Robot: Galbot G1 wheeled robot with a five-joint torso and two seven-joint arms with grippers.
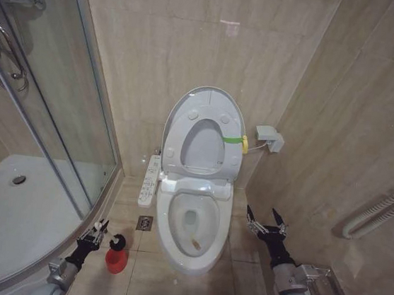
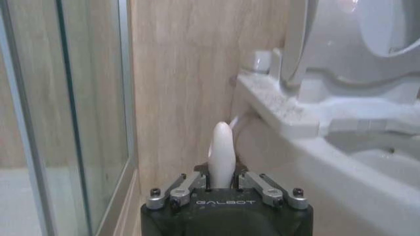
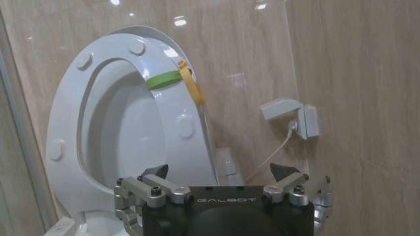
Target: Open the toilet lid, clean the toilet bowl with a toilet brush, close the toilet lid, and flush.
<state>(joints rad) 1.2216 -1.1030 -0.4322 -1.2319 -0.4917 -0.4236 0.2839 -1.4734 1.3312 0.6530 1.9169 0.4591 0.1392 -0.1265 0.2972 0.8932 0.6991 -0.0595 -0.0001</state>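
The toilet lid (image 1: 208, 113) stands raised against the wall behind the toilet bowl (image 1: 188, 233), with the seat ring (image 1: 185, 157) up too. One bowl, one brownish stain inside. The right gripper (image 1: 266, 224) hovers low beside the bowl, jaws wide apart and holding nothing. The left gripper (image 1: 97, 231), on the bowl's other side, clasps the pale handle of the one toilet brush (image 2: 221, 152) above its red holder (image 1: 116, 260). Both grippers read "GALBOT".

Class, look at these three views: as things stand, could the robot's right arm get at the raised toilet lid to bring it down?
Probably yes. The right gripper hangs open beside the toilet bowl, with nothing between it and the toilet lid, which stands upright against the wall. The left gripper holds the toilet brush on the bowl's far side.
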